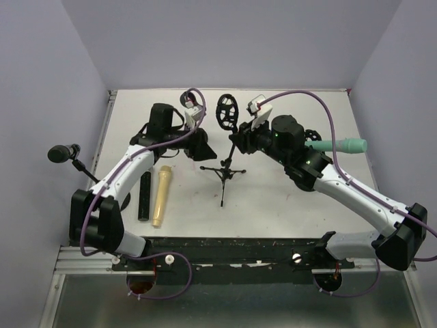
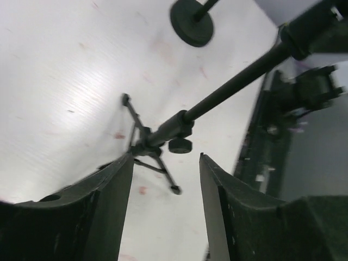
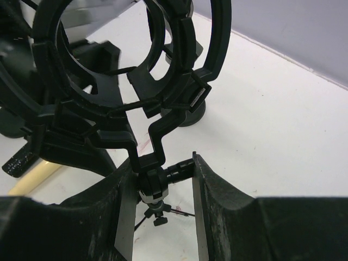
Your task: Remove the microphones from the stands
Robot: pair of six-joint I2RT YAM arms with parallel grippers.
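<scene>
A black tripod stand stands mid-table with an empty ring-shaped shock mount on top. The mount's rings hold nothing in the right wrist view. My right gripper is shut on the swivel joint just below the mount, with a finger on each side. My left gripper is open and empty, just left of the stand. Its wrist view shows the pole and tripod legs beyond its fingers. A cream microphone and a black microphone lie on the table at the left.
A teal microphone lies at the right, behind my right arm. A second stand at the far left carries a small black microphone over the table's edge. A round black base sits near the tripod.
</scene>
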